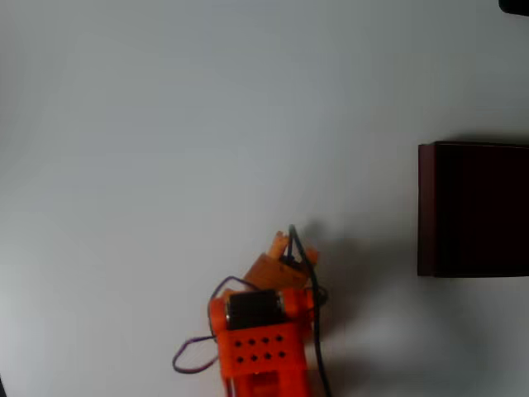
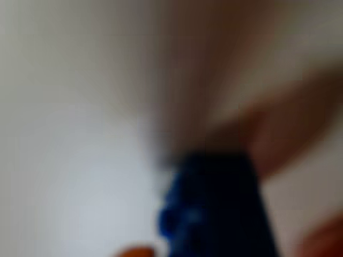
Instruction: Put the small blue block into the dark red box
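The wrist view is heavily blurred. The small blue block (image 2: pixel 214 211) looms large and close at the bottom centre, flanked by orange fingertips (image 2: pixel 134 251) at the lower edge, and my gripper (image 2: pixel 225 249) is still closing on it. Seen from overhead, the orange arm sits at the bottom centre with my gripper (image 1: pixel 285 245) pointing up and slightly right, and the block is hidden beneath it. The dark red box (image 1: pixel 426 211) stands at the right edge, well to the right of the gripper, its inside nearly black.
The pale table (image 1: pixel 165 124) stretches bare to the left and above the arm. Black and purple cables (image 1: pixel 192 356) trail off the arm near the bottom edge. A dark object (image 1: pixel 517 6) pokes in at the top right corner.
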